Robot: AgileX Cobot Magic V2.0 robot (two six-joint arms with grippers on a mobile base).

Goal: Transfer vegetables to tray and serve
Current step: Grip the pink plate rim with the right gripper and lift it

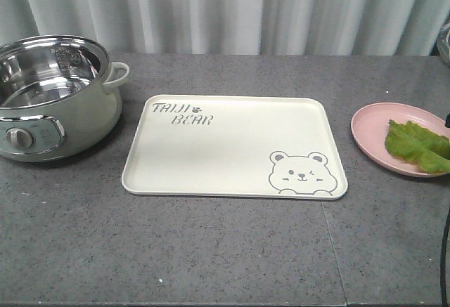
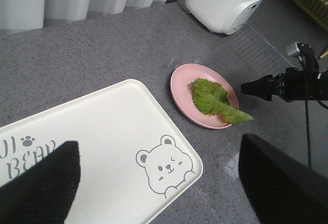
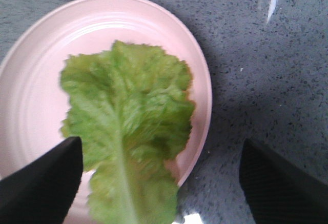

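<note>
While my right gripper (image 3: 159, 147) is hovering with its jaws spread wide and holding nothing, the lettuce leaf (image 3: 128, 121) is lying flat directly beneath it, between the two fingers, with its stem end reaching over the rim of the pink plate (image 3: 25, 96). My left gripper (image 2: 159, 142) is hanging equally wide and empty high up and off to the side, slanted towards the cream tray (image 2: 102, 126) and its corner with the bear drawing. The plate with the leaf is resting ahead of that corner, apart from it.
</note>
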